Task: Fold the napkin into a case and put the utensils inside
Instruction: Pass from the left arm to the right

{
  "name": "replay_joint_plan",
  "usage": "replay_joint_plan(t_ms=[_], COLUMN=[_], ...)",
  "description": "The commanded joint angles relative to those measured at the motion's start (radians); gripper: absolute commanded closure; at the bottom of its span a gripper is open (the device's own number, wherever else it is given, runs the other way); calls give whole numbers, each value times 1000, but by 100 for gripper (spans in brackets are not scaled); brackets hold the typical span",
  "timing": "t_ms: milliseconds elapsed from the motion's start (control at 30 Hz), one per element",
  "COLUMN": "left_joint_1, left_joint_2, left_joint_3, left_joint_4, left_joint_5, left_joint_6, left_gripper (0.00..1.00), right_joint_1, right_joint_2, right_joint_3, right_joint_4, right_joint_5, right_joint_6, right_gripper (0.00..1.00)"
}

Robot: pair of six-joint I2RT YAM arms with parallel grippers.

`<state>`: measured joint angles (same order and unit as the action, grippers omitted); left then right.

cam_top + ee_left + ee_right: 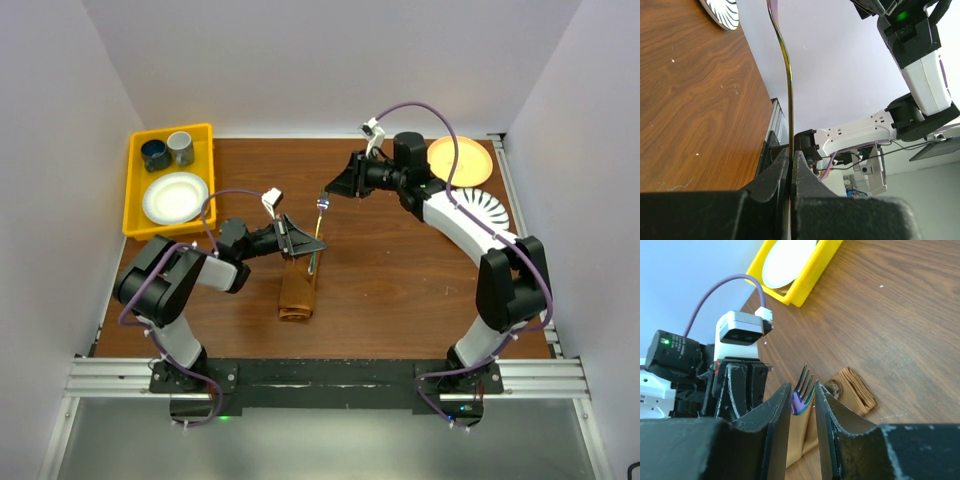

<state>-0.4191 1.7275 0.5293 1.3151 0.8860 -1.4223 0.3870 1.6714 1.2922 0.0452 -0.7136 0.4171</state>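
- Up close in the left wrist view, your left hand (789, 159) is shut tight on the thin handle of a fork (789, 90).
- You see that handle edge-on. It runs from the black fingers at the bottom up to the top of the frame.
- Brown wood of the table (690, 100) fills the left side of that view, and a striped plate (722, 10) peeks in at the top left.
- Your right hand (802, 387) has its two fingers a little apart. The fork's prongs show in the gap at the fingertips. I cannot tell if the fingers touch them.
- From the top view, the fork sits near the middle of the frame, between your two hands, with its prongs toward the right hand.
- The napkin (298, 290) is folded into a narrow brown strip. It lies on the table just below the left hand in the top view.
- The low end of the fork is over the top end of the napkin. I cannot tell if it is inside the fold.
- At the upper left, a yellow bin (135, 190) holds two cups and a white plate (175, 197).
- At the upper right sits a yellow plate (460, 158).
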Motion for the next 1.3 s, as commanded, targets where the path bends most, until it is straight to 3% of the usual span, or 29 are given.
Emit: replay_joint_plan(t_ms=[0,300,500,1267], left_joint_1=[5,5,5,-4], left_joint_2=[6,-3,-8,-6], left_joint_3=[-3,-9,-11,-11], left_joint_4=[371,381,380,429], left_joint_5=[-5,-4,-5,-9], left_joint_6=[-15,-21,-21,-67], left_gripper=[100,100,100,100], right_joint_1=[4,-2,-19,-19], right_joint_2=[21,25,14,70], right_joint_3=[32,41,42,-4], right_joint_4=[94,36,-10,208], right_joint_5=[-63,9,39,-93], right_joint_6=[42,0,-34,81], right_gripper=[68,54,54,55])
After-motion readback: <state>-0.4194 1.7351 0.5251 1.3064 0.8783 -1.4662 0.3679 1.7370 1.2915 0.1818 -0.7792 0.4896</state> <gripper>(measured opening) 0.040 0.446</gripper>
